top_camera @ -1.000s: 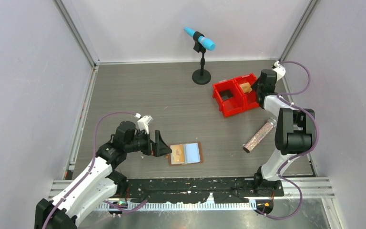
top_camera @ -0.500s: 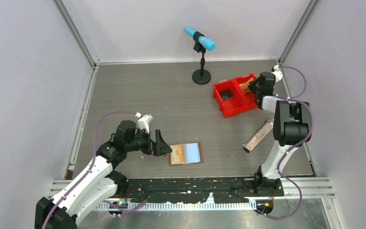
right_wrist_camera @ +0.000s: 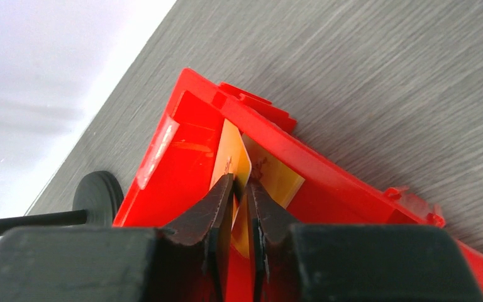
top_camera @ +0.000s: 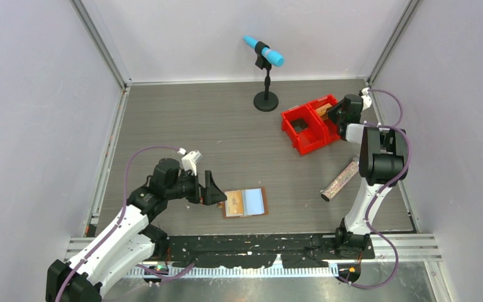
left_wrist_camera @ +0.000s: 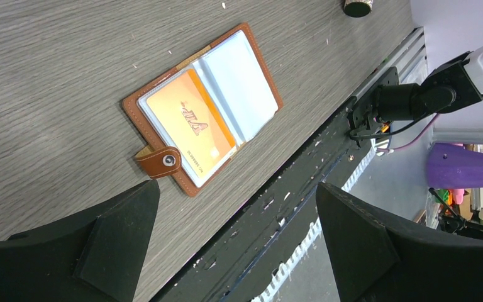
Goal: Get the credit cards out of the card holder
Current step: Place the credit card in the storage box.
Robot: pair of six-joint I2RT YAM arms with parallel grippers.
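The brown card holder (top_camera: 245, 202) lies open on the table near the front edge. In the left wrist view (left_wrist_camera: 251, 88) it shows an orange card (left_wrist_camera: 188, 129) in one sleeve, an empty pale sleeve and a snap tab (left_wrist_camera: 159, 162). My left gripper (top_camera: 217, 194) is open and empty, just left of the holder (left_wrist_camera: 237, 187). My right gripper (top_camera: 334, 114) is down in the right red bin (top_camera: 314, 146), opening around an orange card (right_wrist_camera: 234, 157) standing on edge (right_wrist_camera: 239, 182). A second yellow card (right_wrist_camera: 280, 182) leans against the bin wall (right_wrist_camera: 327, 160).
A blue microphone on a black stand (top_camera: 265, 75) is at the back centre. A glittery tube (top_camera: 341, 179) lies right of centre by the right arm. The two joined red bins sit at the back right. White walls enclose the table.
My right gripper has moved down and a little left into the red bin with the card, and the bins have turned slightly. The left arm and the holder have not moved.
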